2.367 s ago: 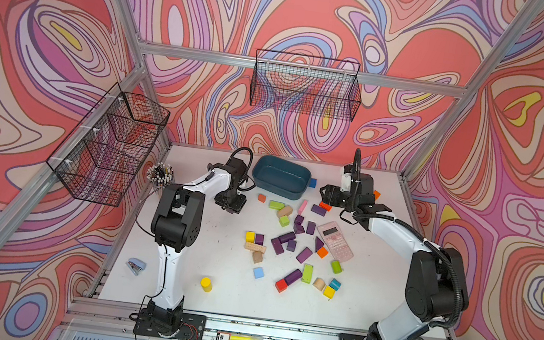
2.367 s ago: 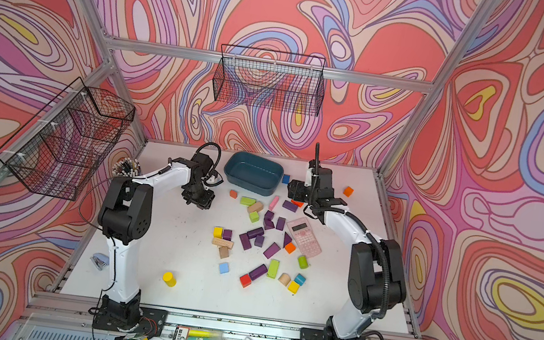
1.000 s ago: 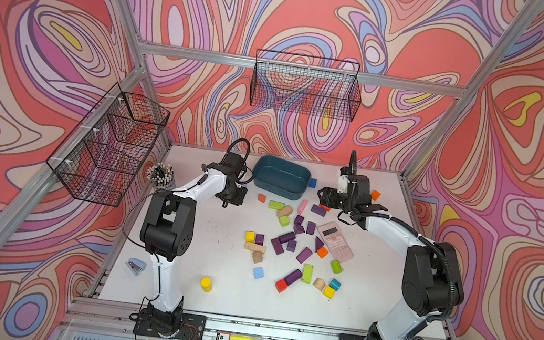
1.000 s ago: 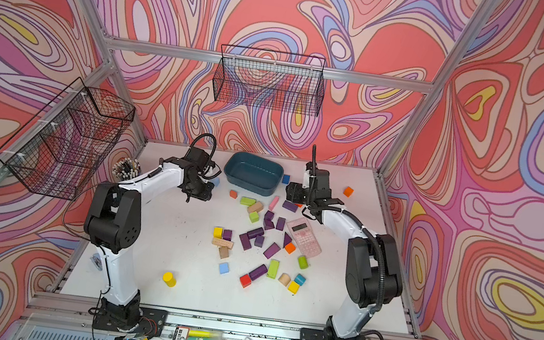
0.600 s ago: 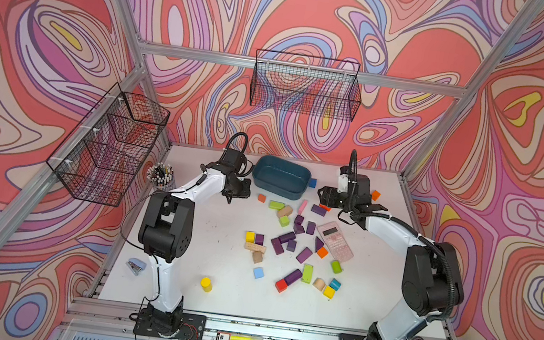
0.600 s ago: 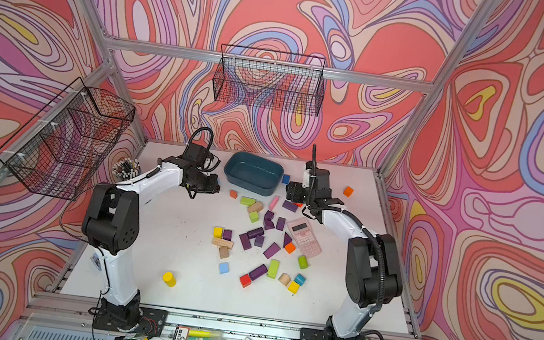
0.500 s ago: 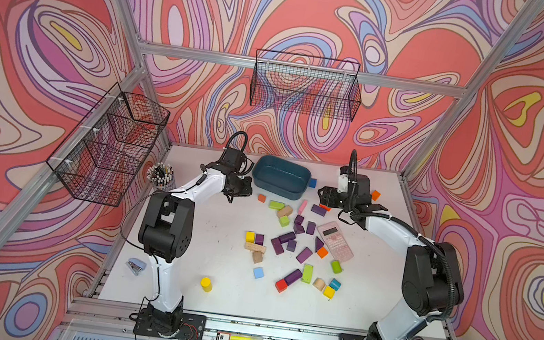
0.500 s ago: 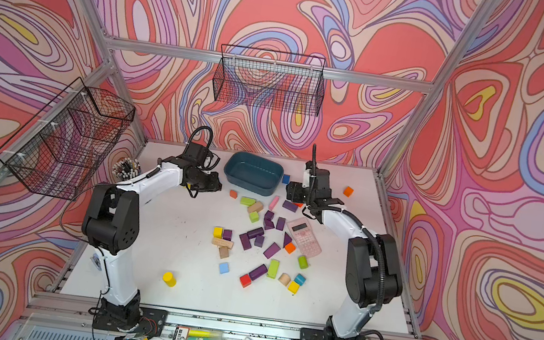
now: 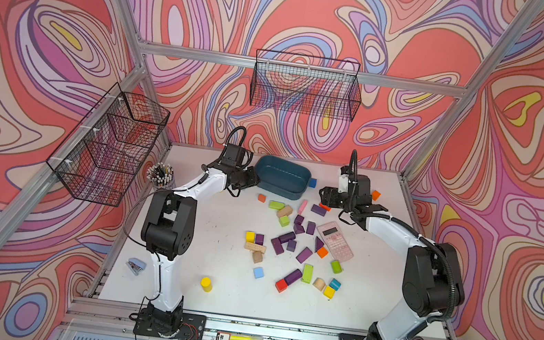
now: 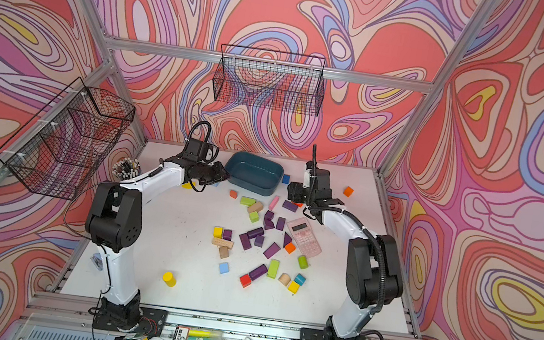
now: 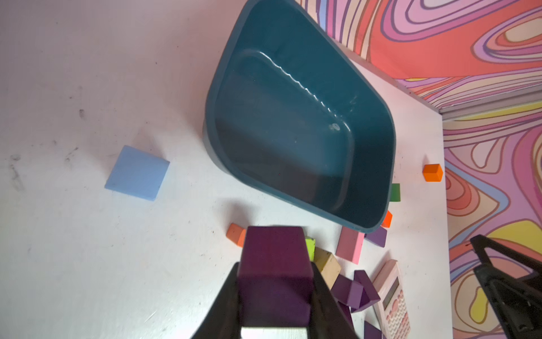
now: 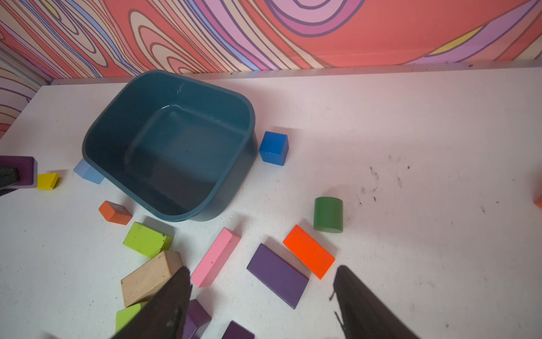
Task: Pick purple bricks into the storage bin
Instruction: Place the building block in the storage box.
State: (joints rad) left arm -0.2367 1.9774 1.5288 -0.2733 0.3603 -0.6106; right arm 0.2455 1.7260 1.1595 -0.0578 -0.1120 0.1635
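Purple wood fills the jaws of the left gripper (image 9: 250,179): one purple brick (image 11: 275,278), pinched firmly. That arm has swung in from the left side of the surface and now hangs just beside the left end of the storage bin (image 9: 280,192), which stands near the far edge. The brick is not yet over the rim. The bin looks empty, so this would be the first drop, with the wall to clear.

The right gripper (image 9: 325,197) has hardly moved. Its jaws stand spread above a purple bar (image 12: 277,276); an orange bar (image 12: 308,251) just beside it and a pink bar (image 12: 215,256) nearby may crowd a grasp. A light blue cube (image 11: 137,173) lies just beside the bin's corner. Other purple bricks (image 9: 286,238) scatter mid-surface around a pink calculator (image 9: 334,241).
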